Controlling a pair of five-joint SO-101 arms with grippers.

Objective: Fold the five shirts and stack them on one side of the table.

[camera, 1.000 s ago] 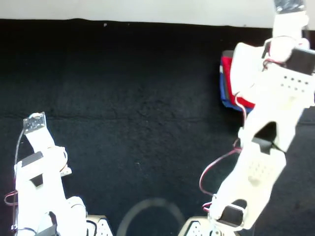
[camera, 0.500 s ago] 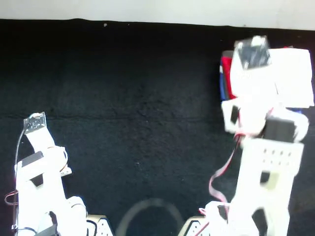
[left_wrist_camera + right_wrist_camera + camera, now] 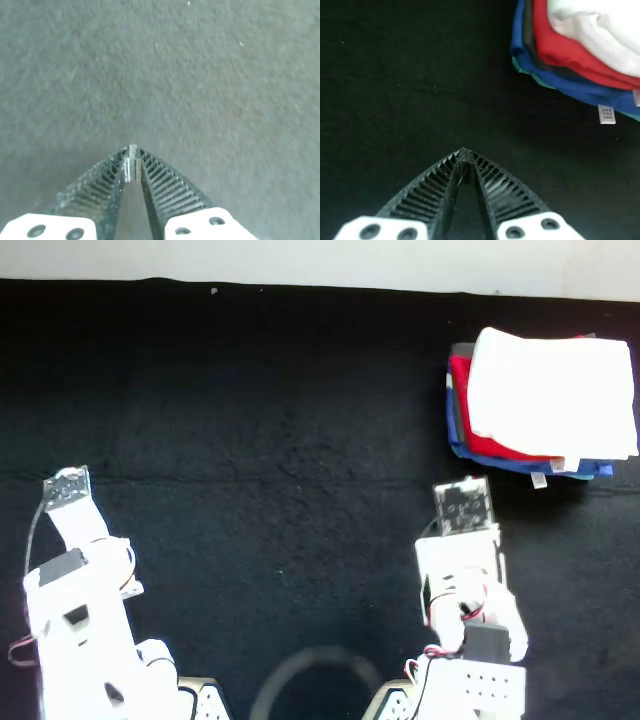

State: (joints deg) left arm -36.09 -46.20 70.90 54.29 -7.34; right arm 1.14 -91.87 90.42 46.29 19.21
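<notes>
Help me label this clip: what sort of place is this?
Probably a robotics test bench, not a home: a black-cloth table, the left arm and right arm mounted at its edge, and a folded shirt stack.

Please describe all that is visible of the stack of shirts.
The stack of shirts lies folded at the table's far right corner. A white shirt is on top, then a red shirt, a dark layer, a blue shirt and a teal edge lowest. A small label hangs out. Only the table touches it.
</notes>
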